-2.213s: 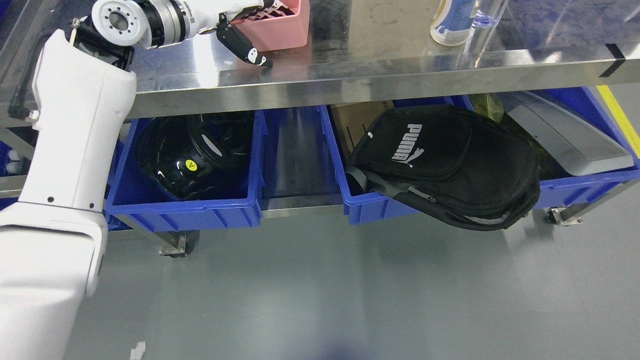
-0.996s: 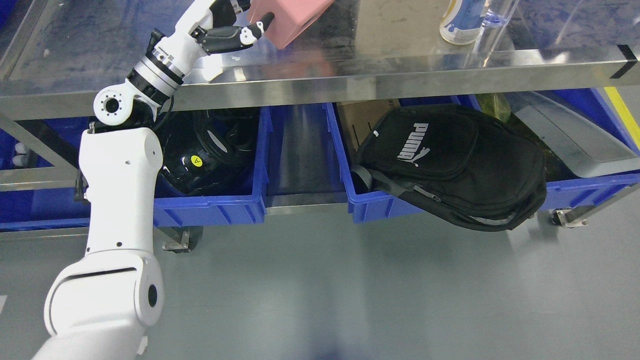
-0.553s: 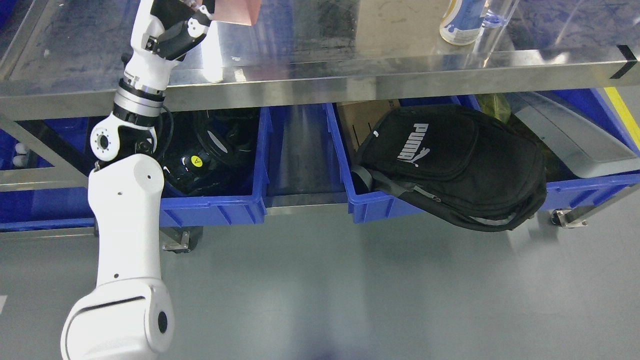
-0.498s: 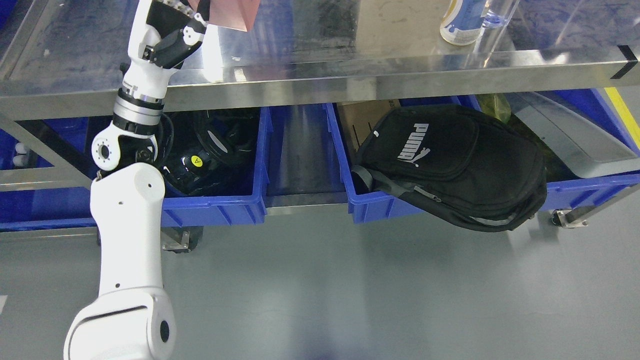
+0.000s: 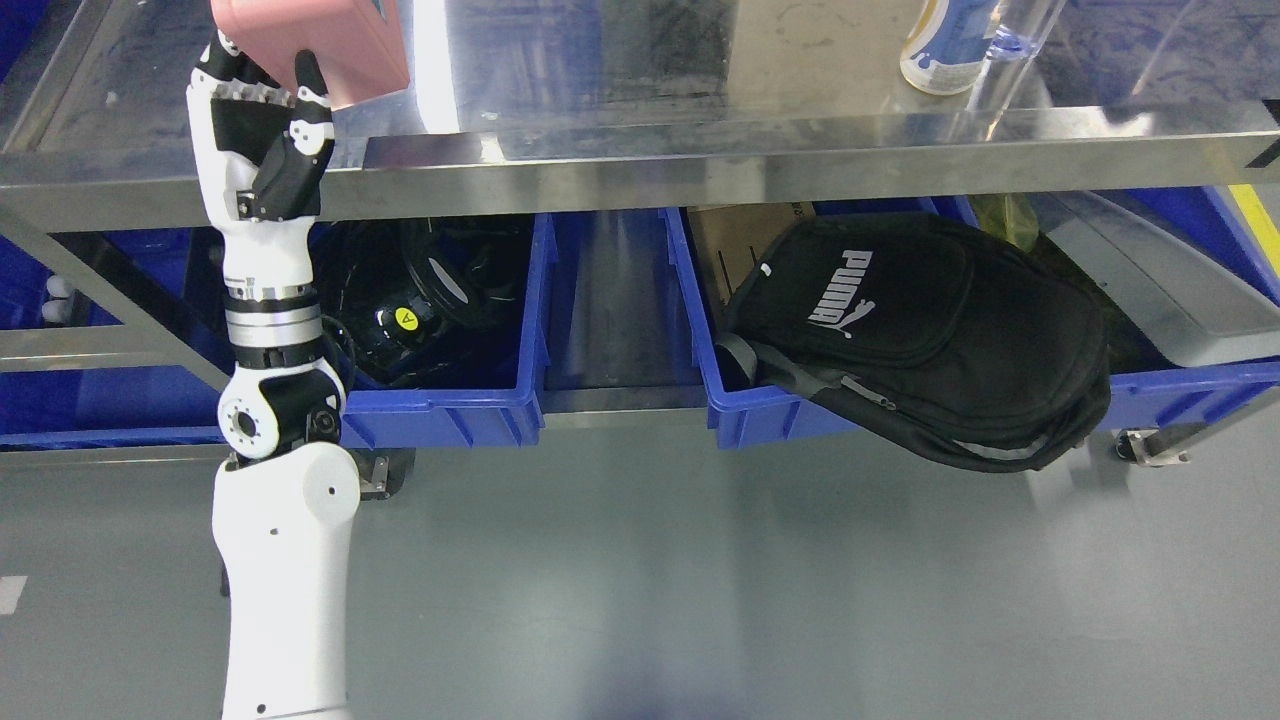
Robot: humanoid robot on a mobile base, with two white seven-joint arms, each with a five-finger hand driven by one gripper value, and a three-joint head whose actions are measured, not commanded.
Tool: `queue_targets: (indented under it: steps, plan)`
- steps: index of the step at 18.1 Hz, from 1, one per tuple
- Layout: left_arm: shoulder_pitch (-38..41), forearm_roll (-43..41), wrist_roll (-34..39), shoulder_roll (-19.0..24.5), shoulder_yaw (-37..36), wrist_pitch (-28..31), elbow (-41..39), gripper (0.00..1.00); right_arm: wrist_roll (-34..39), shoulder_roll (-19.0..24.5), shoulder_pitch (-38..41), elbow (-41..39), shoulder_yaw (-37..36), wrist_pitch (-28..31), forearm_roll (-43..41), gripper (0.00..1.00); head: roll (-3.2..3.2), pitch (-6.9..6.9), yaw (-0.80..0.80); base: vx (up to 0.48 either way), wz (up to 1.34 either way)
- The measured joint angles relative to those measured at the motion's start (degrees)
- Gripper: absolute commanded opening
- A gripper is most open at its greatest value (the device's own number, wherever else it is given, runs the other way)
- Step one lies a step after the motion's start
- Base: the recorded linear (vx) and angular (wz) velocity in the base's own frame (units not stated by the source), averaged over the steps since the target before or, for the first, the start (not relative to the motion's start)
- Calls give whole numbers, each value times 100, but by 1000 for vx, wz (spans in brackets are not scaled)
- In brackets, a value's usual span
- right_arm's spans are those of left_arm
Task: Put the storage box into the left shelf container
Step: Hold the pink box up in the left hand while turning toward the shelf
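Note:
The pink storage box point(image 5: 320, 45) is held up at the top left, its solid underside turned toward the camera. My left hand point(image 5: 265, 95) is shut on it from below, black-and-white fingers point(image 5: 305, 90) pressed against its lower edge. The forearm stands nearly upright in front of the steel table's front edge point(image 5: 650, 170). Below on the lower shelf sits the left blue container point(image 5: 450, 420), holding black helmet-like gear point(image 5: 430, 290) with a yellow sticker. My arm covers that container's left part.
A second blue bin point(image 5: 770, 425) to the right holds a black backpack point(image 5: 920, 330) that hangs over its front. Between the bins is a bare steel gap point(image 5: 615, 300). A white-and-blue bottle point(image 5: 945, 45) stands on the tabletop. Grey floor lies in front.
My left arm has swung left and pulled back toward me, carrying the pink box off the tabletop middle to the top left corner. The forearm now stands upright. The camera has shifted slightly.

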Motion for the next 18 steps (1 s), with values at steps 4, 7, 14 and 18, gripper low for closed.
queue_targets:
  steps: [4, 7, 14, 18]
  plan:
    - [574, -73, 211, -11, -291, -61, -621, 2, 1, 0, 1, 0, 0, 0, 0, 100, 0, 0, 0, 5, 518]
    - [873, -100, 242, -18, -449, -153, -966, 2, 14, 0, -2, 0, 0, 0, 0, 100, 0, 0, 0, 29, 1115]
    - [1368, -126, 239, -28, -678, -327, -1459, 2, 24, 0, -4, 0, 0, 0, 0, 100, 0, 3, 0, 112, 1444]
    - [1668, -131, 237, -31, -736, -360, -1615, 2, 32, 0, -5, 0, 0, 0, 0, 100, 0, 3, 0, 206, 1276]
